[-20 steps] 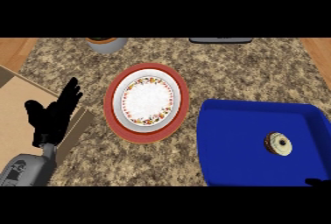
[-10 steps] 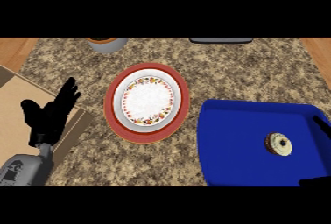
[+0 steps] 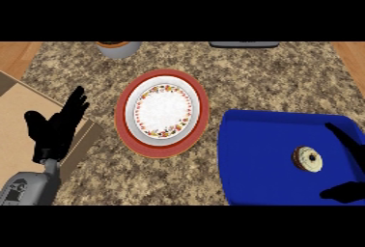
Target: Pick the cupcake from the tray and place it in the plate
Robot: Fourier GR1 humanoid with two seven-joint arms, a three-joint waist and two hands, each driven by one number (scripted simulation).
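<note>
At lower left, the left hand (image 3: 55,129) is showing solid matte black, with slim fingers (image 3: 75,103) tapering off a broad palm. Below it, a narrow dark wrist (image 3: 47,157) is running into a rounded grey forearm (image 3: 28,187) with a darker patch. At the right edge, the right hand (image 3: 346,193) is showing black too.

I see the cupcake (image 3: 308,158), tan with a dark centre, in the blue tray's (image 3: 249,144) right half; the red-rimmed floral plate (image 3: 165,110) lies just left.
</note>
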